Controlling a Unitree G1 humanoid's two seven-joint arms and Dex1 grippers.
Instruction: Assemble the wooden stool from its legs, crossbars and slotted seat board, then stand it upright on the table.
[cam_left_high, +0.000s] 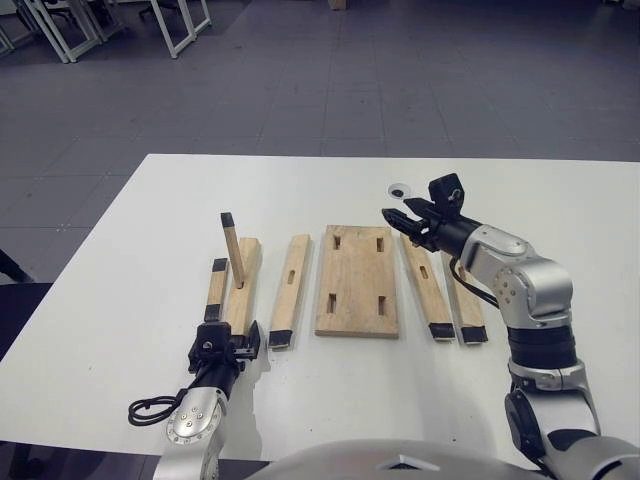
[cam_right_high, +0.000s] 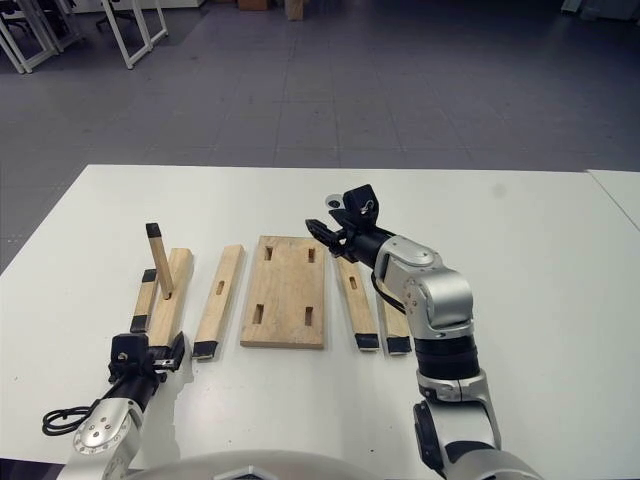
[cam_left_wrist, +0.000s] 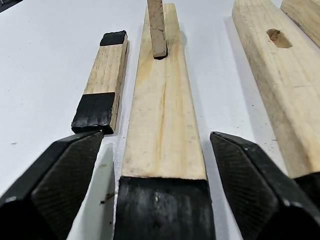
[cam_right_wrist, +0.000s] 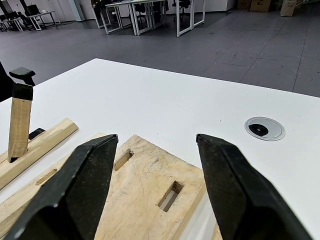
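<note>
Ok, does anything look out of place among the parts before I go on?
One thing: a crossbar stands upright, leaning slightly, in the slot of the leftmost long leg, while every other piece lies flat. Nothing looks damaged.

R gripper (cam_right_high: 322, 230) above seat board (cam_right_high: 285, 295) far corner

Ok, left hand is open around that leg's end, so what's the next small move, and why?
Probably close the left hand on the leg's black-capped end. Its open fingers straddle that end, and a crossbar stands in this leg's slot, so a grip should steady it.
</note>
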